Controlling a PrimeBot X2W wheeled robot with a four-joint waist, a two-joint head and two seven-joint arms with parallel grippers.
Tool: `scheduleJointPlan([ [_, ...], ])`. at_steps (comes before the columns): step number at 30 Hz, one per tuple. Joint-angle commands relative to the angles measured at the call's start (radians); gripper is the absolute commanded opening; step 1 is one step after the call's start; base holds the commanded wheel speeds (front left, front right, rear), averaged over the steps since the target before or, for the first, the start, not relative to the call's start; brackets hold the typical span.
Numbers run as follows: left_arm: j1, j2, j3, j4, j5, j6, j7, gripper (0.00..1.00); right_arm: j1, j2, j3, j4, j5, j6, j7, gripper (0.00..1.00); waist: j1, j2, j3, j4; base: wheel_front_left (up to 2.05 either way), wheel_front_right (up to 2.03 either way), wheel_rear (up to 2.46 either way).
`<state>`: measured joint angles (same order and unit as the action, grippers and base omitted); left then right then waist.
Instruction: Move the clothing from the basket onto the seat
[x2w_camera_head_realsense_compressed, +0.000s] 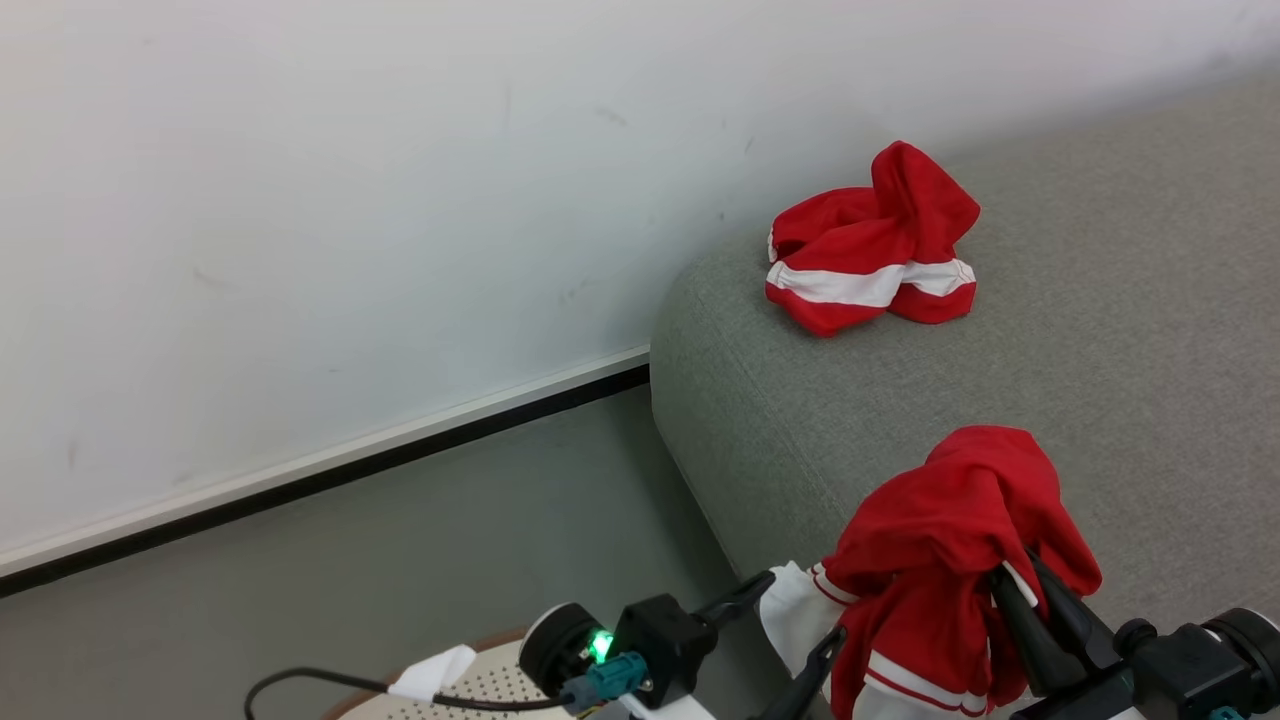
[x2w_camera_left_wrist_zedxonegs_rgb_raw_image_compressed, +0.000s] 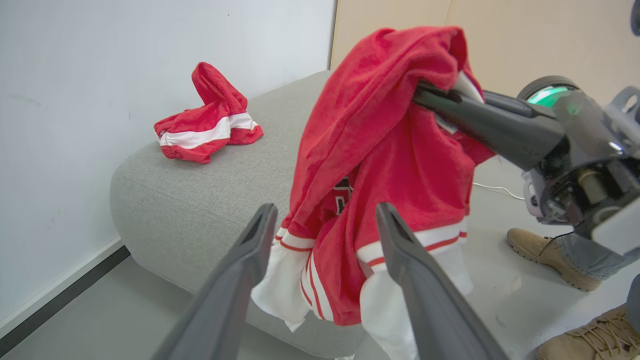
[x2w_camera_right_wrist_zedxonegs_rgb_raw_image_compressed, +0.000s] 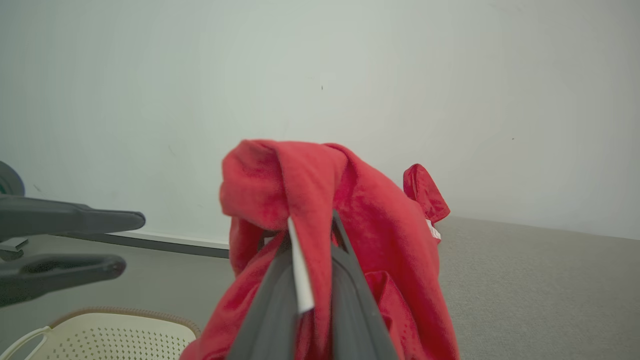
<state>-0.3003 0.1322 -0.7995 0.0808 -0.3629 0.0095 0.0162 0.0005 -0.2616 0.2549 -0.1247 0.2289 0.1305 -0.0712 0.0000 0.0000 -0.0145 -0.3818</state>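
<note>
Now, at the lower right of the head view, the clothing (x2w_camera_head_realsense_compressed: 940, 540) is seen hanging from the right gripper (x2w_camera_head_realsense_compressed: 1020, 590), whose 2 dark fingers are pinched narrowly on a fold of the red fabric. The white panels and thin red stripes are draped down in front of the near edge of the seat (x2w_camera_head_realsense_compressed: 1100, 350), and whether the seat is touched cannot be told. The left gripper (x2w_camera_head_realsense_compressed: 800, 612) is spread wide at bottom centre, just beside the hanging cloth, with nothing gripped. Another red-and-white garment (x2w_camera_head_realsense_compressed: 870, 250) is bunched at the upper right, on the seat's far corner near the wall (x2w_camera_head_realsense_compressed: 300, 200). The basket (x2w_camera_head_realsense_compressed: 480, 688) is glimpsed at the bottom edge, left of centre. In the left wrist view, 2 tan boots (x2w_camera_left_wrist_zedxonegs_rgb_raw_image_compressed: 545, 255) of a person are caught at the lower right.
</note>
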Motion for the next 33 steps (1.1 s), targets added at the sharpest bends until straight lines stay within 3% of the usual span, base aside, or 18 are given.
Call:
scheduleJointPlan([
  [1,-0.008,0.005,0.0,-0.006,-0.007,0.004,0.0,1.0,0.001,-0.002,-0.005,-0.003,-0.008,0.0,-0.004,0.0,0.0,0.0,0.009,0.007,0.0,0.0,0.0],
  [7,-0.024,0.023,0.004,-0.022,-0.002,0.009,0.015,1.0,-0.016,0.007,-0.019,0.0,-0.008,0.0,-0.017,0.0,0.0,0.0,0.058,0.024,0.0,0.0,0.0],
  [16,-0.155,0.089,0.044,-0.104,0.045,-0.002,0.079,1.0,-0.157,0.043,-0.084,0.018,-0.03,0.0,-0.084,0.0,0.0,0.0,0.311,0.084,0.0,0.0,0.0],
  [21,-0.244,0.111,0.06,-0.144,0.072,-0.02,0.111,1.0,-0.279,0.025,-0.137,0.033,-0.04,0.0,-0.11,0.0,0.0,0.0,0.433,0.119,0.0,0.0,0.0],
  [28,-0.344,0.102,0.09,-0.169,0.085,-0.02,0.107,1.0,-0.547,-0.052,-0.239,0.092,-0.02,0.0,-0.099,0.0,0.0,0.0,0.568,0.173,0.0,0.0,0.0],
  [33,-0.365,0.099,0.096,-0.165,0.088,-0.019,0.096,1.0,-0.766,-0.153,-0.303,0.159,0.007,0.0,-0.053,0.0,0.0,0.0,0.637,0.202,0.0,0.0,0.0],
])
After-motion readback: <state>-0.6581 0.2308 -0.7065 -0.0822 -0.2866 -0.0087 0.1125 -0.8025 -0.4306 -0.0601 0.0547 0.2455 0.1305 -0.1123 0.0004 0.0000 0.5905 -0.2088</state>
